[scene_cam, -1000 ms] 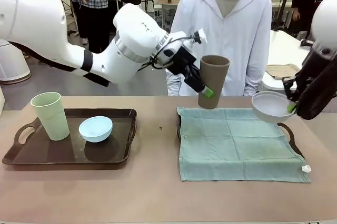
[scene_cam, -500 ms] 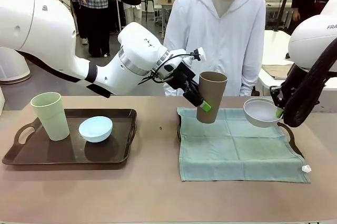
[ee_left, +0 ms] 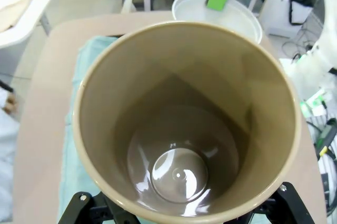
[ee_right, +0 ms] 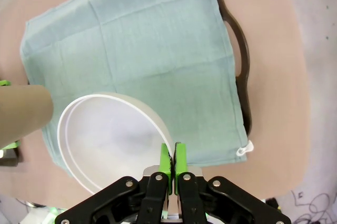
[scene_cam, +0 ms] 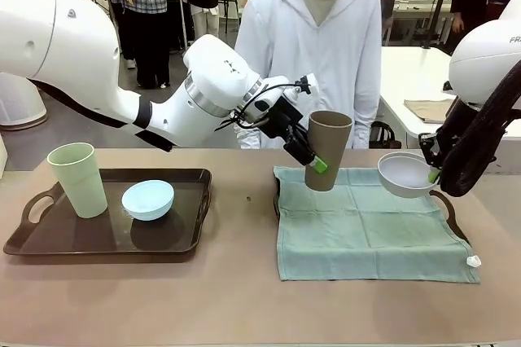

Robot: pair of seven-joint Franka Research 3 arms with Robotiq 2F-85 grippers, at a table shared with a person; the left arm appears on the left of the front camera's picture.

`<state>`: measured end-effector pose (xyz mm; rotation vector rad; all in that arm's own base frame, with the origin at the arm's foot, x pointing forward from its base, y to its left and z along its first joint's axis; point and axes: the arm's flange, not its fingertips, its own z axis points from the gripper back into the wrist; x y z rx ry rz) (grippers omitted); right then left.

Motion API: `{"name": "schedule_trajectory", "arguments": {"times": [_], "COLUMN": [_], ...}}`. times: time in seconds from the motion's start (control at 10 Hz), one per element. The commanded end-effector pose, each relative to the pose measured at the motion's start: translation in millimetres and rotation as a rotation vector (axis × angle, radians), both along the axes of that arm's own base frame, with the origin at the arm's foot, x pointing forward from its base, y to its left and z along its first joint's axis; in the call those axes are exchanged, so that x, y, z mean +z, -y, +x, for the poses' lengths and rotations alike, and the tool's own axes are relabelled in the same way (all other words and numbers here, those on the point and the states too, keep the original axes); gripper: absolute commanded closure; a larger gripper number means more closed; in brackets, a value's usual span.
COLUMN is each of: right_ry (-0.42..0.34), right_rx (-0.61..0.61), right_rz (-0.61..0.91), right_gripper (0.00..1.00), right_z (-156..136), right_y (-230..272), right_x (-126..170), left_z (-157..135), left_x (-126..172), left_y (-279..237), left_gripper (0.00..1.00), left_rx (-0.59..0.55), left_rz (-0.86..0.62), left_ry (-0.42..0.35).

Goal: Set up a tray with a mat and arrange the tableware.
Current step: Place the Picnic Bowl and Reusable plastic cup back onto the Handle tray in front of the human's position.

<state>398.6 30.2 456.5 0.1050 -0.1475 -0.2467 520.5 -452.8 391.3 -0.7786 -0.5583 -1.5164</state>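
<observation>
My left gripper [scene_cam: 314, 161] is shut on the lower side of a tall brown cup [scene_cam: 329, 145], which hangs upright above the far left edge of the green mat [scene_cam: 366, 229]. The left wrist view looks down into the brown cup [ee_left: 179, 129]. My right gripper [scene_cam: 436, 173] is shut on the rim of a white bowl [scene_cam: 404, 174], held above the mat's far right part. In the right wrist view my gripper [ee_right: 172, 160] pinches the white bowl [ee_right: 105, 140] over the mat [ee_right: 142, 45]. The mat covers a dark tray [scene_cam: 447, 210].
A second dark tray [scene_cam: 98, 241] at the left carries a pale green cup [scene_cam: 77, 178] and a light blue bowl [scene_cam: 148, 199]. A person in a white hooded top [scene_cam: 313, 62] stands at the table's far side. Bare table runs along the front edge.
The left arm lowered the brown cup toward the mat. The right arm carried the white bowl left and slightly down over the mat. Both are moving now.
</observation>
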Motion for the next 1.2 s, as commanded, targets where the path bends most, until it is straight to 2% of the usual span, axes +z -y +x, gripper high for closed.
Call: {"name": "schedule_trajectory", "arguments": {"times": [0.0, 0.4, 0.9, 1.1], "right_ry": [0.002, -0.016, -0.039, -0.048], "right_rx": [0.058, 0.072, 0.099, 0.094], "right_rz": [0.035, 0.025, 0.002, -0.001], "right_gripper": [0.96, 0.96, 0.96, 0.96], "right_z": [16, 34, 48, 53], "right_y": [-2, -6, -8, -6], "right_x": [-21, -55, -91, -97], "left_z": [7, 20, 27, 29], "left_x": [-16, -53, -70, -73], "left_y": [-7, -9, 11, 11], "left_gripper": [0.17, 0.17, 0.17, 0.17], "left_rx": [-0.094, -0.129, -0.129, -0.121], "left_rz": [-0.069, -0.156, -0.121, -0.101], "left_ry": [0.084, 0.147, 0.128, 0.1]}}
